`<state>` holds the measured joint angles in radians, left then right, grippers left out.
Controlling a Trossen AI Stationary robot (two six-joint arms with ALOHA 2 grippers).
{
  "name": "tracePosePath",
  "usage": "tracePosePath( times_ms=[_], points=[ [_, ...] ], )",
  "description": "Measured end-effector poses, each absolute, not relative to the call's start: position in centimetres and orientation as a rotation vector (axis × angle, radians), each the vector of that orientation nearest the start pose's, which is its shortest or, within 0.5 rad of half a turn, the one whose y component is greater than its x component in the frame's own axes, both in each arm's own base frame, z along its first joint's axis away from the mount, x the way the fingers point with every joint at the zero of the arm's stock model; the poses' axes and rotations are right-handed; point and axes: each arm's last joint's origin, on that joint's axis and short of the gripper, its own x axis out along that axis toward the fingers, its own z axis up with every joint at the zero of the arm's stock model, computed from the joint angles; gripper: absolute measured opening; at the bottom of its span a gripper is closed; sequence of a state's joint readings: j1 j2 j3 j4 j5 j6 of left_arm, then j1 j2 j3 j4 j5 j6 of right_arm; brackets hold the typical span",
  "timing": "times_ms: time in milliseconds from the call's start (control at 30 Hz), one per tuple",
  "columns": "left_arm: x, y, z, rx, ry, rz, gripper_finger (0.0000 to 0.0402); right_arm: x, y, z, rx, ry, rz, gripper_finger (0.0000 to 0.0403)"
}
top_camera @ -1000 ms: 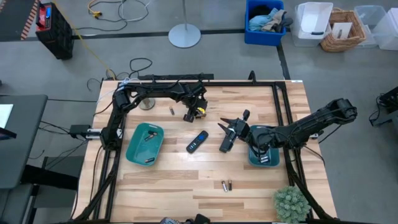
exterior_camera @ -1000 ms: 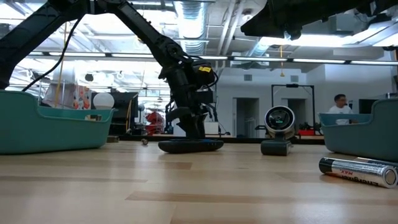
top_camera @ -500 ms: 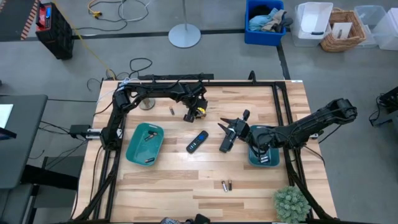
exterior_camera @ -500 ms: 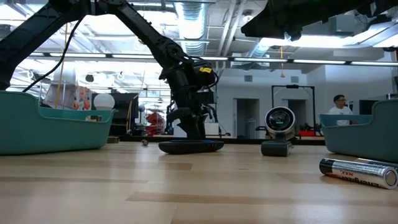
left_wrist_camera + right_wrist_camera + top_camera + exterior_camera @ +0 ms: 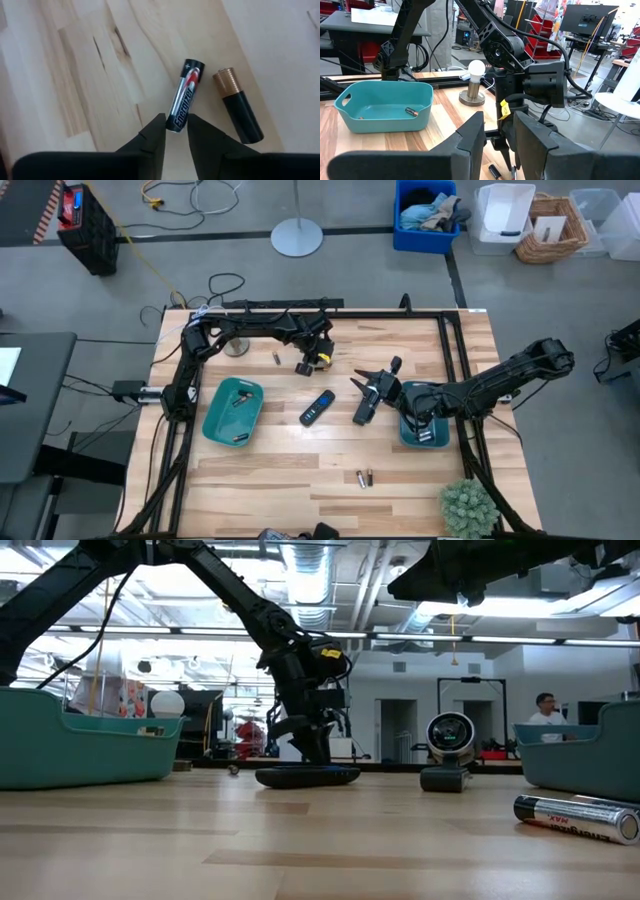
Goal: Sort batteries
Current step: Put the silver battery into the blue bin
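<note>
my left gripper (image 5: 173, 132) is low over the far part of the wooden table (image 5: 420, 480), and its two fingers stand on both sides of the end of a silver and black battery (image 5: 184, 96) that lies flat on the wood. the fingers are narrow around it and seem to touch it, but i cannot tell if the pinch is already firm, so i call it closing and not holding. i come from above with the fingers across the short width of the cell, because a round body rolls away if it is pushed along its side. just beside it lies a second battery, black with a copper end (image 5: 238, 111), and i keep my finger clear of that one so that it does not get dragged. my right gripper (image 5: 366, 385) waits above the middle of the table, near the black flashlight (image 5: 362, 410) and the remote control (image 5: 317, 408), with the fingers partly apart and nothing between them. the left teal tray (image 5: 214, 423) already has at least one battery inside, and the right teal tray (image 5: 408, 438) sits under my right arm, so each arm has a tray close to drop into. two more batteries (image 5: 364, 477) lie together near the front edge, and one small one (image 5: 276, 359) lies alone near my left arm. in my judgement much of the sorting is not yet done.
</note>
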<state>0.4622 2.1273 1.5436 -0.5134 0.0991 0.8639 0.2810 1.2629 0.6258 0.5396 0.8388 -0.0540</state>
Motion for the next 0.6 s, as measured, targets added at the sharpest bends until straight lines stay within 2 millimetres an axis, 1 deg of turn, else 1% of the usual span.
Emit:
tracePosePath(
  times_ms=[100, 233, 467, 600],
  points=[
    [39.63, 19.44, 15.70, 0.473, 1.104, -0.143, 0.0057, 25.51, 5.12, 24.91, -0.105, 0.099, -0.555, 0.0123],
    [39.63, 19.45, 15.70, 0.474, 1.107, -0.138, 0.0058, 25.51, 5.12, 24.91, -0.105, 0.099, -0.555, 0.0123],
    [39.61, 19.15, 15.63, 0.435, 1.112, -0.144, 0.0102, 25.52, 5.07, 24.91, -0.105, 0.099, -0.557, 0.0123],
    [39.62, 19.11, 15.62, 0.389, 1.112, -0.120, 0.0129, 25.52, 5.07, 24.91, -0.104, 0.099, -0.557, 0.0123]
  ],
)
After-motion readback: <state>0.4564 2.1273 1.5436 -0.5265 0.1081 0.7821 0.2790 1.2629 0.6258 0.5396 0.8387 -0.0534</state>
